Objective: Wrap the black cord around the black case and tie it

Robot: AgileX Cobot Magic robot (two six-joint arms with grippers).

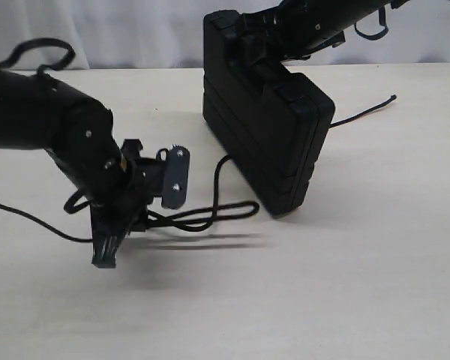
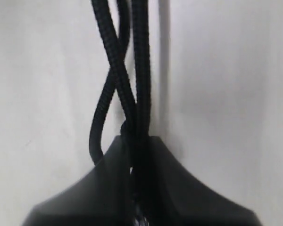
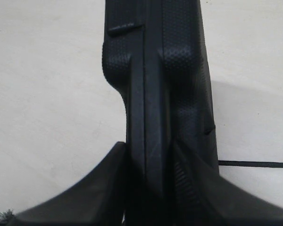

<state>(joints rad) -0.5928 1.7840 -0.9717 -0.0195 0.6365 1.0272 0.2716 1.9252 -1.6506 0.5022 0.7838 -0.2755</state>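
While low, left hand [image 2: 136, 151] around cord [image 2: 142, 70].

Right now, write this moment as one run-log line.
left tool shut on black cord | right tool shut on black case, standing on edge | tie not done

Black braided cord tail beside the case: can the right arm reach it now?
Probably not: the right gripper is clamped on the ribbed black plastic case, holding it on edge, though the cord tail lies uncovered.
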